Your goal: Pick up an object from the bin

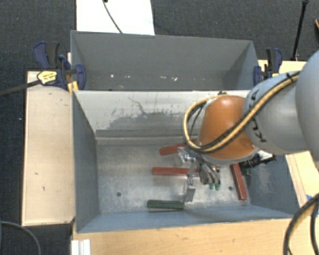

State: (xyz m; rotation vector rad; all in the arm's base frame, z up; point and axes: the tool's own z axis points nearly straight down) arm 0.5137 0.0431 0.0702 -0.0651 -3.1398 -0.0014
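Grey metal bin [85, 163], floor scuffed and speckled, walls smooth and matt. The arm enters from the right. Its wrist carries a glossy, rounded orange cover [226, 126] looped by black-and-yellow cables [187, 126]. Dark lettering on the arm's pale grey casing is too partial to read.

The gripper [194, 185], a cluster of bright metal parts, hangs low over the middle of the floor; whether it is open or closed cannot be told.

It meets the right end of a flat red strip [167, 170], long axis left to right. A second red strip [170, 150] lies just behind, tilted slightly up to the right. A third red strip [239, 184] lies right of the gripper, long axis nearly front to back. A dark, matt bar [165, 205] lies near the front wall, long axis left to right, its right end just below the gripper's lowest metal part.
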